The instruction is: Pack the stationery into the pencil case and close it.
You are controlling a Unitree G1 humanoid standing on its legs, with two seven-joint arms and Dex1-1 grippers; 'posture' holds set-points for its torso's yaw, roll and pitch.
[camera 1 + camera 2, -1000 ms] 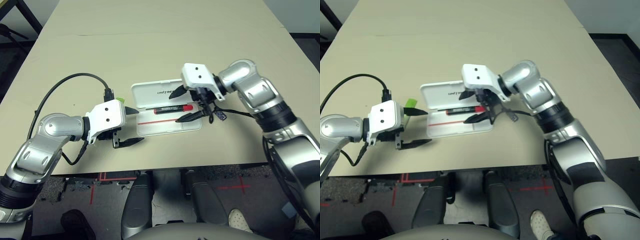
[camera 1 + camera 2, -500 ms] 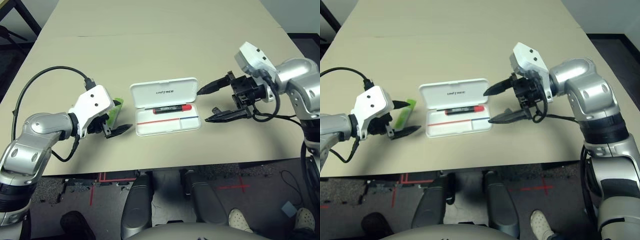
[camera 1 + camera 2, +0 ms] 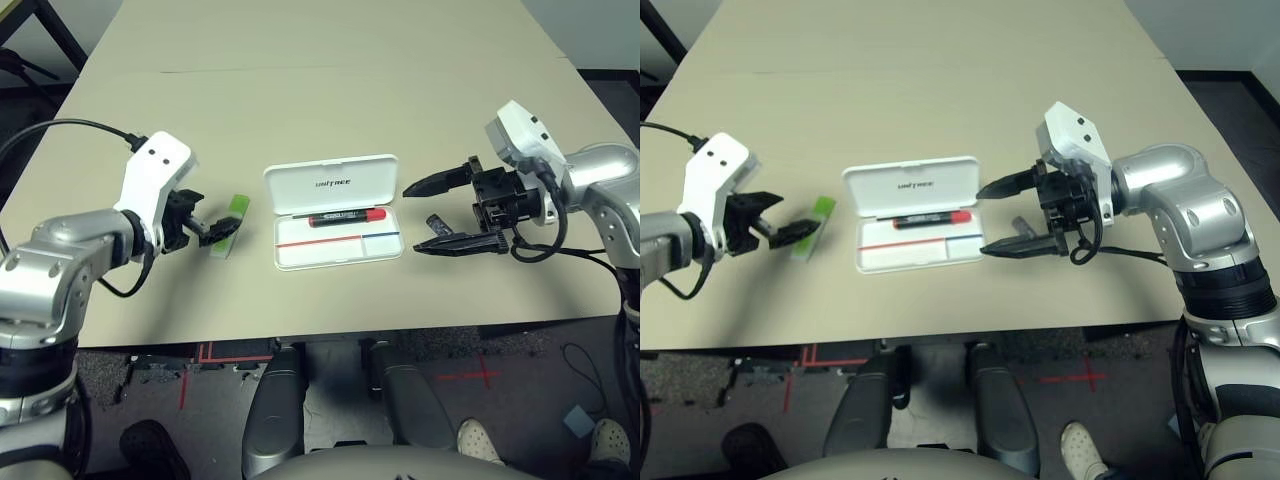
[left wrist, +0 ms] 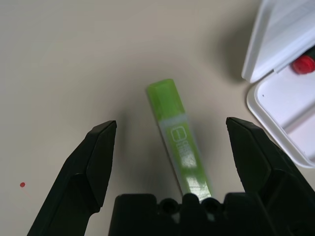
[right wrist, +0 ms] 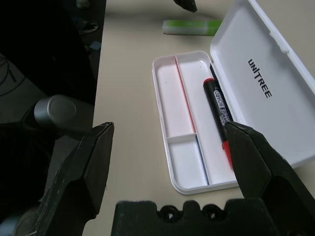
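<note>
Left gripper (image 4: 172, 128): fingers wide, empty, now above the highlighter (image 4: 179, 140). Right gripper (image 5: 172, 130): fingers wide, empty, withdrawn rightward from the case (image 3: 335, 240). Marker (image 3: 347, 217): still inside.

Glossy white plastic pencil case (image 3: 335, 250); shiny translucent highlighter (image 4: 179, 135); smooth matt tabletop (image 3: 330, 110); metallic silver forearms (image 3: 1195, 210).

Lime-green highlighter (image 4: 178, 137) lying between the left gripper's (image 4: 171, 120) open black fingers, open white pencil case (image 4: 288, 98) just beside that highlighter, red marker tip (image 4: 304, 64) inside the case, small red dot (image 4: 22, 185) on the table (image 4: 64, 64) well apart from the highlighter
</note>
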